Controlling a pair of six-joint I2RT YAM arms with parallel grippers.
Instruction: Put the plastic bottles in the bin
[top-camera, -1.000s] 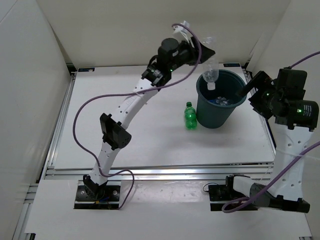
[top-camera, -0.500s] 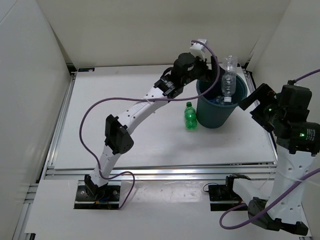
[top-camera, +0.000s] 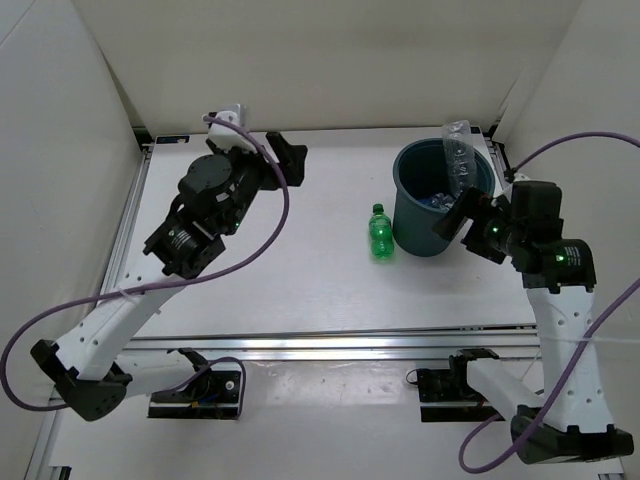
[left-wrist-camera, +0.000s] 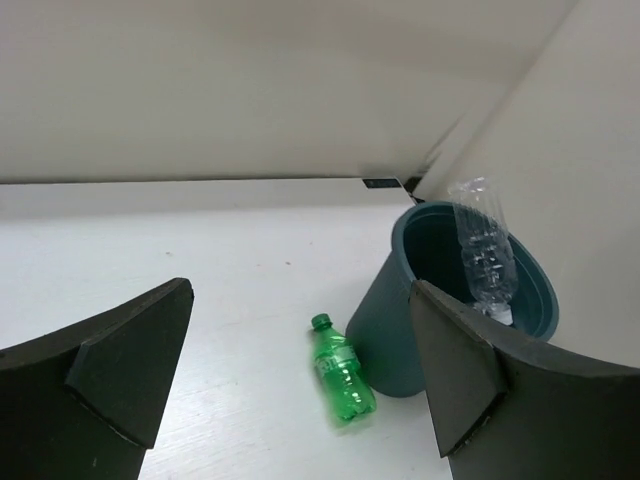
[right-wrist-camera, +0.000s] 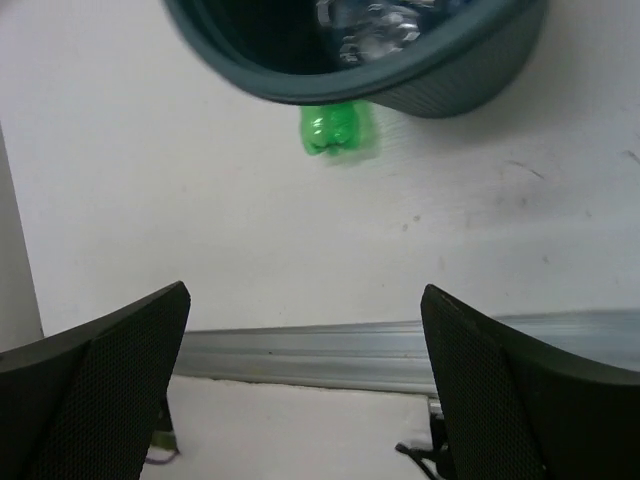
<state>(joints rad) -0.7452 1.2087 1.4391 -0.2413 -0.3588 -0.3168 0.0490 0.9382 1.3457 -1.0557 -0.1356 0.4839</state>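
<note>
Both the left claw and the right claw gape, holding nothing. Just ahead of the right claw, the bin holds clear bottles, and the long bottle pokes up past its rim. Only the green bottle, well ahead of the left claw beside the bin, seems left to collect. How many bottles lie in the bin cannot be made out.

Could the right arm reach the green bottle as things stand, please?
Probably, though not directly: the bin stands between its open claw and the green bottle; going round the near side looks possible.
</note>
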